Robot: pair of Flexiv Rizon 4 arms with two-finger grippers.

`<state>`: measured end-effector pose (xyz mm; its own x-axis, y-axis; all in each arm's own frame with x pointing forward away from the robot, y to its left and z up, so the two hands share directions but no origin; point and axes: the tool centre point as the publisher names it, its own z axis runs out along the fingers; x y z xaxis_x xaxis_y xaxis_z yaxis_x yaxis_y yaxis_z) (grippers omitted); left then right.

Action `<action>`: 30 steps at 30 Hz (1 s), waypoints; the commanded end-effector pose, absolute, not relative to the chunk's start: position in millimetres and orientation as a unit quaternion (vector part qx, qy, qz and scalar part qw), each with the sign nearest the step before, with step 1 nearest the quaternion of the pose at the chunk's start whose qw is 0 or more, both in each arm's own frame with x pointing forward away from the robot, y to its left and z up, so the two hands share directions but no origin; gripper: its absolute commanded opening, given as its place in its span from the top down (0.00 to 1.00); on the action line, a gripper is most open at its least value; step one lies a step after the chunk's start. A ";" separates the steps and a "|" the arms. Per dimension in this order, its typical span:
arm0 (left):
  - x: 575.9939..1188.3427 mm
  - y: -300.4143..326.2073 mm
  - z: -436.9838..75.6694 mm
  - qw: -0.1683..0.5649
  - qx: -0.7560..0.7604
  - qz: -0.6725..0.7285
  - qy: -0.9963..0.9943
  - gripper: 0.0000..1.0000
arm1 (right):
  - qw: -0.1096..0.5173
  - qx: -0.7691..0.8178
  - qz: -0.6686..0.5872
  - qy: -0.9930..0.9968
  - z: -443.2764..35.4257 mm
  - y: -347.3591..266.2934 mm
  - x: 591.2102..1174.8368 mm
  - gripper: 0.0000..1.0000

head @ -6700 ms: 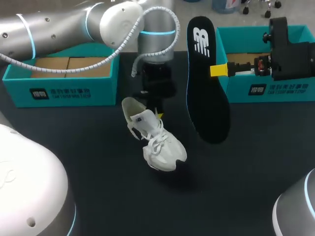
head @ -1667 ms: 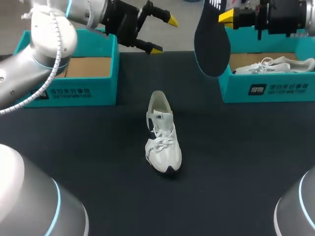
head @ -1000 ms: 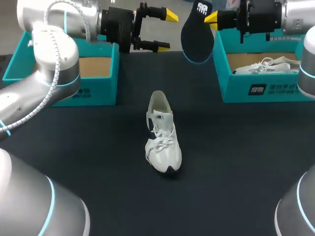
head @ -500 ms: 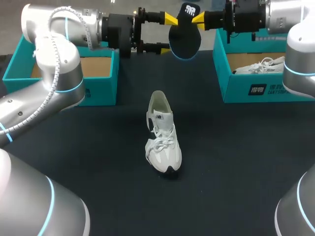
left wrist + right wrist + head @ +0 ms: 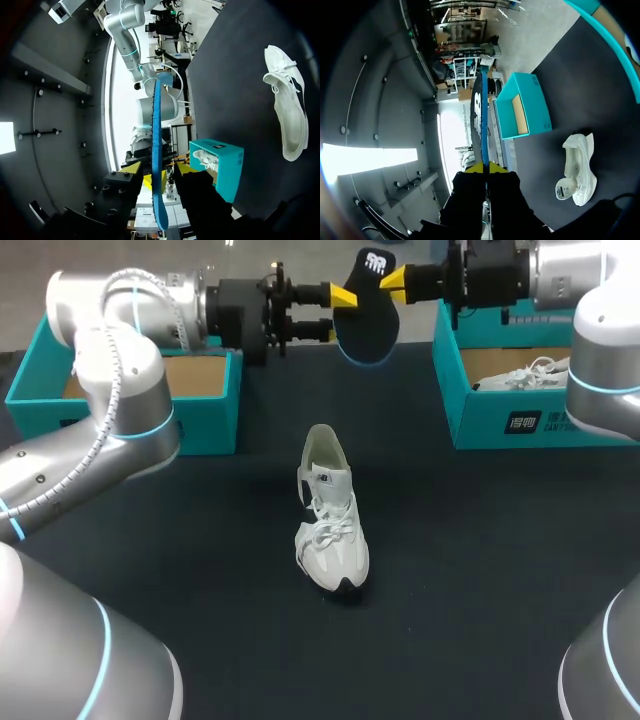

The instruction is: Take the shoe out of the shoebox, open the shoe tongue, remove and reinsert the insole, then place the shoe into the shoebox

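The bench [image 5: 480,570] is a dark, wide mat. At its far side stand two teal boxes, well apart: the left shoebox [image 5: 140,425], showing only its cardboard floor, and the right shoebox [image 5: 520,420], with a second shoe [image 5: 545,370] lying in it. The white shoe [image 5: 330,520] stands alone mid-bench, sole down, collar toward the far edge, with nothing touching it.

The black insole [image 5: 365,325] hangs in the air over the gap between the boxes. My right tool [image 5: 395,280] is clamped on its upper end. My left tool [image 5: 338,312] has its fingers spread to either side of the insole. From the left wrist the insole [image 5: 156,150] shows edge-on with a gap on both sides, so that tool has no grip on it yet.

I judge this to be a handover before reinsertion. To do it well, I should close the left fingers flat on both faces, just beside the right tool's hold, and release the right only once that grip is firm. A pinch near the edge would let the thin insole twist or slip.

The box walls are well below the exchange, so they do not hem it in. A clear way out is toward me and down, over the open mat around the shoe.
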<state>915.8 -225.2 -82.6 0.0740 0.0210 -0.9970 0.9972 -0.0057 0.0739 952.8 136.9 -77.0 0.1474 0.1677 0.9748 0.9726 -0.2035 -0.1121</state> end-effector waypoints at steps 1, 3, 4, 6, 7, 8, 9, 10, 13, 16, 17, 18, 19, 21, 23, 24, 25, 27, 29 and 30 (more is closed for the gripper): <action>914.9 -226.4 -84.1 0.514 0.524 -0.476 0.484 0.62 | 0.435 -0.623 -0.461 -0.458 -79.2 140.8 951.6 1.00; 914.9 -226.1 -84.2 0.513 0.524 -0.477 0.485 0.65 | 0.435 -0.624 -0.458 -0.460 -80.2 140.9 949.7 1.00; 914.9 -226.0 -84.1 0.512 0.524 -0.478 0.484 0.67 | 0.435 -0.625 -0.458 -0.460 -80.7 140.8 949.2 1.00; 914.7 -225.8 -84.1 0.512 0.524 -0.478 0.484 0.85 | 0.436 -0.625 -0.457 -0.459 -81.1 140.7 948.7 1.00; 914.6 -225.8 -84.1 0.512 0.523 -0.478 0.485 1.00 | 0.436 -0.624 -0.457 -0.459 -81.2 140.6 948.4 1.00; 914.6 -225.8 -84.2 0.512 0.523 -0.479 0.485 1.00 | 0.436 -0.624 -0.458 -0.459 -81.1 140.5 948.0 1.00; 914.6 -225.8 -84.2 0.512 0.523 -0.479 0.485 1.00 | 0.436 -0.624 -0.458 -0.459 -80.8 140.5 947.7 1.00; 914.6 -225.8 -84.2 0.512 0.523 -0.480 0.485 1.00 | 0.436 -0.624 -0.459 -0.458 -80.2 140.4 947.2 1.00; 915.2 -226.8 -84.2 0.510 0.524 -0.482 0.483 1.00 | 0.436 -0.617 -0.464 -0.462 -78.3 142.8 945.7 1.00; 916.2 -228.5 -84.5 0.508 0.523 -0.484 0.483 1.00 | 0.431 -0.613 -0.476 -0.461 -76.5 143.6 945.6 0.69; 916.6 -229.0 -84.5 0.508 0.523 -0.484 0.483 1.00 | 0.430 -0.612 -0.478 -0.461 -75.6 143.5 945.5 0.26; 916.8 -229.3 -84.5 0.508 0.522 -0.484 0.484 1.00 | 0.426 -0.610 -0.482 -0.462 -75.0 142.9 945.4 0.00; 917.0 -229.5 -84.6 0.508 0.522 -0.485 0.484 1.00 | 0.423 -0.609 -0.486 -0.463 -73.8 141.8 945.2 0.00; 917.1 -229.6 -84.6 0.510 0.521 -0.484 0.484 1.00 | 0.420 -0.606 -0.490 -0.465 -72.2 138.3 944.4 0.00; 917.3 -229.6 -84.5 0.511 0.521 -0.483 0.485 1.00 | 0.420 -0.600 -0.496 -0.466 -71.1 134.9 942.9 0.00; 917.4 -229.6 -84.5 0.512 0.520 -0.482 0.485 1.00 | 0.419 -0.597 -0.497 -0.470 -70.6 132.7 941.9 0.00; 917.4 -229.5 -84.5 0.514 0.519 -0.480 0.485 1.00 | 0.418 -0.595 -0.499 -0.471 -69.7 130.5 940.7 0.00; 917.5 -228.8 -84.4 0.517 0.516 -0.479 0.486 1.00 | 0.418 -0.590 -0.504 -0.473 -67.4 126.7 937.4 0.00; 917.5 -228.2 -84.4 0.520 0.514 -0.478 0.487 1.00 | 0.421 -0.582 -0.504 -0.480 -66.1 122.6 933.2 0.00; 917.5 -228.1 -84.4 0.520 0.513 -0.478 0.487 1.00 | 0.423 -0.582 -0.502 -0.481 -66.2 120.0 931.0 0.00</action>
<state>920.7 -227.1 -82.6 0.0667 0.0081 -0.9977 0.9977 0.0076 0.0667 936.9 129.9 -66.5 0.0330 0.1339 0.9905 0.9831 -0.1830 -0.0080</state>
